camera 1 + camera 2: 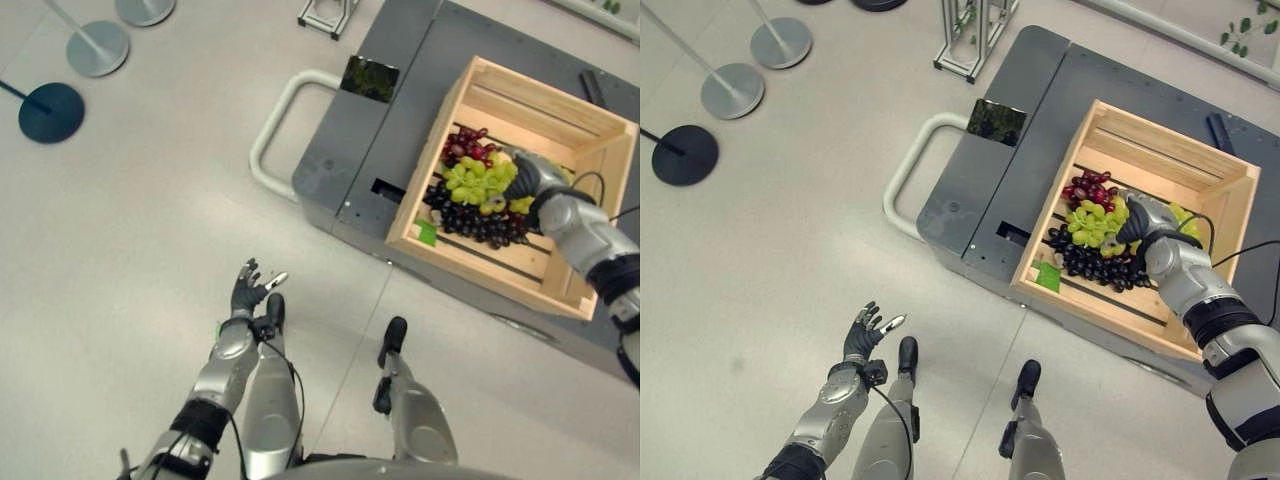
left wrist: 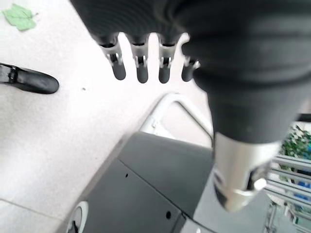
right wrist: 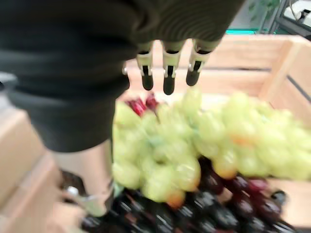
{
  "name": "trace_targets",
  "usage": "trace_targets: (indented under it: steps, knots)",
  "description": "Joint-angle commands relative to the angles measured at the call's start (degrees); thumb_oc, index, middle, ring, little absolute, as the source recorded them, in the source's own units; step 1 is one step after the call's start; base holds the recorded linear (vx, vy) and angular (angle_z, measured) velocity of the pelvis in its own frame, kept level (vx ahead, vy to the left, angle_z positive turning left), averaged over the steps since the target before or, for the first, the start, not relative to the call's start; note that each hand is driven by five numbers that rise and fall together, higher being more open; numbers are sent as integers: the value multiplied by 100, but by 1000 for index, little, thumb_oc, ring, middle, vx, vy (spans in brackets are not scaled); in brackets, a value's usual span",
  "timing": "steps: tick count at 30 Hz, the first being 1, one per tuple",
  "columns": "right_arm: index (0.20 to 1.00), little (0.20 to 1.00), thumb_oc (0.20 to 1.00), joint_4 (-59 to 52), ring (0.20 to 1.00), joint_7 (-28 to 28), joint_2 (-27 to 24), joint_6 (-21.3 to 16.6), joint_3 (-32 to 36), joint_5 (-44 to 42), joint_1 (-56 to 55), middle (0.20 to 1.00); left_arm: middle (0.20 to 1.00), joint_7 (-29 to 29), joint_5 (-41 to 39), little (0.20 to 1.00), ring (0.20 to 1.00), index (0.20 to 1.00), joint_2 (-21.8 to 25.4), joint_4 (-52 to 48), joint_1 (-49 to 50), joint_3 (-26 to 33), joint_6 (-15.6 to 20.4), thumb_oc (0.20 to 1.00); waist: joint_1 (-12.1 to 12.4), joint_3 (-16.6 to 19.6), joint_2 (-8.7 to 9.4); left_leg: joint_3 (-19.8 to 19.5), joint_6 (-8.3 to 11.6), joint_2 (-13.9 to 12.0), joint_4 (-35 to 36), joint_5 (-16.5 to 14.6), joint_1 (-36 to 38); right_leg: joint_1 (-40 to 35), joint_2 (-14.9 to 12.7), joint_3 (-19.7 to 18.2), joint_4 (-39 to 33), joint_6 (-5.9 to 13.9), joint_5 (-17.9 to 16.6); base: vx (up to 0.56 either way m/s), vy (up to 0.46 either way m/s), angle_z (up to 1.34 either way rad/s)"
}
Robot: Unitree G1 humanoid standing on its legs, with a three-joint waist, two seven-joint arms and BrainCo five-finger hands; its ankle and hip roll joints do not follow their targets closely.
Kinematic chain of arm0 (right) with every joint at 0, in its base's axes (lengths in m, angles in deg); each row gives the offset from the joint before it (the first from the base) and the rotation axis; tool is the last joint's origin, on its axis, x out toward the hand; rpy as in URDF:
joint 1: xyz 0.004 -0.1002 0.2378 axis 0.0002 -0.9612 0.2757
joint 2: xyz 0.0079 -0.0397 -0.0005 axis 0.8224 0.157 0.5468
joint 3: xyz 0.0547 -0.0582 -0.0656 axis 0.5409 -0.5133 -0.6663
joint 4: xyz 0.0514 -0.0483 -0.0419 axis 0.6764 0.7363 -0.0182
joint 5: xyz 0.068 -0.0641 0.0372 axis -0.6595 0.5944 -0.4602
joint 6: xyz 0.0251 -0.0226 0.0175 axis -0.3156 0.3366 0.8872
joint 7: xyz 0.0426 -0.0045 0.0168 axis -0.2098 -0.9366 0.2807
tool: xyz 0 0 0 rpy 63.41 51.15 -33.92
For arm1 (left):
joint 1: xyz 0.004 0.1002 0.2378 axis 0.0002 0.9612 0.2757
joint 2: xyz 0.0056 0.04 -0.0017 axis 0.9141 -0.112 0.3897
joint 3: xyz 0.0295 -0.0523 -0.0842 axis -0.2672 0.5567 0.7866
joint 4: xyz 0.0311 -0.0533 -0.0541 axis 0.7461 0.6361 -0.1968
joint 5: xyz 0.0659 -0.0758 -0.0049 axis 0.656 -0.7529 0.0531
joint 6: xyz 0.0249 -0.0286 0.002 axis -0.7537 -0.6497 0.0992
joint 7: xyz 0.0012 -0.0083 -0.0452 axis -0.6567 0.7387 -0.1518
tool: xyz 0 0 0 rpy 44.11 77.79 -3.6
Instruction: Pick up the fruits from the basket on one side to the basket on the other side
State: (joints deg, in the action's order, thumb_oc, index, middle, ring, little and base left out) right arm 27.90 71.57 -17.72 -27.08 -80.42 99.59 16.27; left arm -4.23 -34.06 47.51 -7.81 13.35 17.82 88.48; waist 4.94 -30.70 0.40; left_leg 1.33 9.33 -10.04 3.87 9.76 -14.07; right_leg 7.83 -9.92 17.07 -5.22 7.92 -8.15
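- Left eye view: a wooden crate [image 1: 583,140] sits on a grey cart [image 1: 390,130] that stands on the floor. Inside the crate lie green grapes [image 1: 478,180], red grapes [image 1: 466,146] toward its far side, and dark purple grapes [image 1: 470,217] toward its near wall, all touching in one heap. The right hand [image 1: 533,177] is down in the crate, resting on the green grapes. The left hand [image 1: 246,290] hangs over the bare floor, well apart from the cart, fingers spread and holding nothing.
- Right eye view: the same crate [image 1: 1185,150] stands at the cart's right end; a white tube handle [image 1: 908,160] loops off the cart's left end. A small green leaf [image 1: 1047,276] lies in the crate's near left corner, beside the dark grapes. Round stand bases [image 1: 732,90] sit on the floor well off to the left.
- Left wrist view: the left hand's fingers [image 2: 142,68] hang straight and relaxed, with nothing between them and the thumb; the floor and the grey cart [image 2: 146,184] lie past them.
- Right wrist view: the right hand's fingers [image 3: 168,65] are straight, spread over the green grapes [image 3: 194,141], the thumb down beside the bunch; the hand is not closed round the fruit. Dark grapes [image 3: 214,213] lie beneath.
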Motion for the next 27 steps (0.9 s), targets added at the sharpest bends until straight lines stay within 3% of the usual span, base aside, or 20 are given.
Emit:
trace_targets:
  steps: [1, 8, 17, 27]
  knots:
    - [1000, 1000, 1000, 649, 1000, 117, -19, -4, -543, 640, 597, 1000, 1000, -49, -108, 1000, 1000, 1000, 56, -337, -75, -3, 174, 1000, 76, 90, 321, -57, 167, 39, -287, -231, -389, 120, -351, -275, 663, 394, 1114, -4, 2, 4]
    - [1000, 1000, 1000, 1391, 1000, 605, 367, 8, -1022, 1507, 627, 1000, 1000, -38, -163, 1000, 1000, 1000, 43, -182, -313, -108, 179, 1000, 147, 90, 342, -168, 139, 80, -314, -235, -499, 167, -330, -249, 717, 382, 1161, 2, -2, 4]
    - [1000, 1000, 1000, 1976, 1000, 80, 896, 128, -658, 1308, 621, 1000, 1000, -187, -241, 1000, 1000, 1000, -42, -200, -604, -229, 207, 1000, 175, 90, 293, -246, 115, 108, -338, -212, -674, 308, -323, -252, 764, 368, 1176, -10, -3, 6]
    - [1000, 1000, 1000, 2684, 1000, -594, 1938, 331, -112, 1026, 704, 1000, 1000, -378, -239, 1000, 1000, 1000, -224, -304, -905, -517, 245, 1000, 249, 90, 58, -293, 88, 191, -373, -202, -835, 419, -348, -267, 733, 369, 1163, 0, 0, 0]
